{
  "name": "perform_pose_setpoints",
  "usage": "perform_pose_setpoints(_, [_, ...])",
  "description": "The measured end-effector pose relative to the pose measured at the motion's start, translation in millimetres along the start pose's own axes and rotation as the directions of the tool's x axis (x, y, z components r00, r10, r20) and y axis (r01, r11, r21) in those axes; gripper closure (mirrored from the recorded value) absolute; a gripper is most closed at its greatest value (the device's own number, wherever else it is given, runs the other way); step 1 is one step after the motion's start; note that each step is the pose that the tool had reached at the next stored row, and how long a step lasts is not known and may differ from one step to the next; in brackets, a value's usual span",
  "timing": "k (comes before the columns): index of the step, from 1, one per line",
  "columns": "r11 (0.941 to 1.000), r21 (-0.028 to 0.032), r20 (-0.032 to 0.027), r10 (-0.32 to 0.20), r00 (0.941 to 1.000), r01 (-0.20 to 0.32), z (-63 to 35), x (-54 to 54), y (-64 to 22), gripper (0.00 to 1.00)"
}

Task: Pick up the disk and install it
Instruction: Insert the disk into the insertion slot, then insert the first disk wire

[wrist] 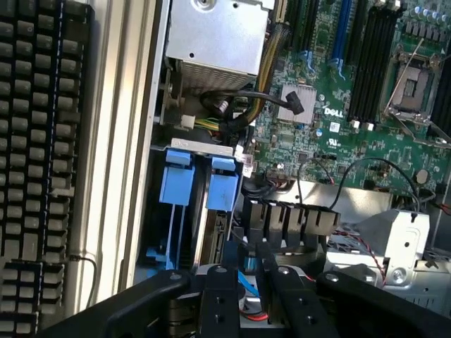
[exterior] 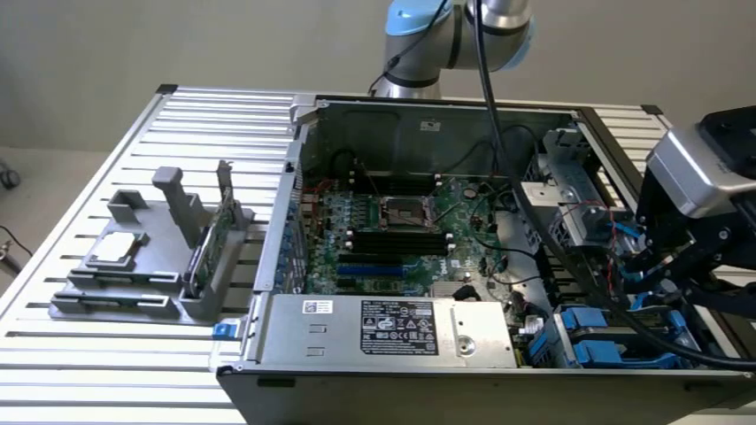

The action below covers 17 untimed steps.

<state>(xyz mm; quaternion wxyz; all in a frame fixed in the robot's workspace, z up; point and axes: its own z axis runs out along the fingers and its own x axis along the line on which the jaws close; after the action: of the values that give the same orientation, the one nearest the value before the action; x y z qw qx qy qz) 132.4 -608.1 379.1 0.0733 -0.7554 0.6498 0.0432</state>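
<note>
Fingers [wrist: 215, 304] slightly parted and likely gripping something, gripper [wrist: 246, 262] hanging near the power supply [wrist: 211, 35], disk [wrist: 224, 191] slotted just beside it, so install looks about done, next move wants a release, then a straight pull clear

Slatted metal table [exterior: 95, 372] carries open computer case [exterior: 437, 111], grey parts stand [exterior: 130, 292] beside it

Robot arm [exterior: 455, 35]: upper links cut off by the exterior view's top edge. Gripper [wrist: 245, 274]: body cut off by the wrist picture's edge; grasp state indeterminate. Disk [wrist: 224, 190]: metal body and label hidden inside the drive bay [wrist: 201, 146] (blue rail ends exposed). Power supply label [exterior: 402, 326]: print too small to read. Computer case [exterior: 473, 398]: near side cut off by the exterior view's bottom edge.
</note>
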Motion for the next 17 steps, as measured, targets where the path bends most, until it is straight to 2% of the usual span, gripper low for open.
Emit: perform_pose_setpoints(17, [1.0, 0.0, -0.0001, 0.0, 1.0, 0.0, -0.1, 0.0, 0.0, 0.75])
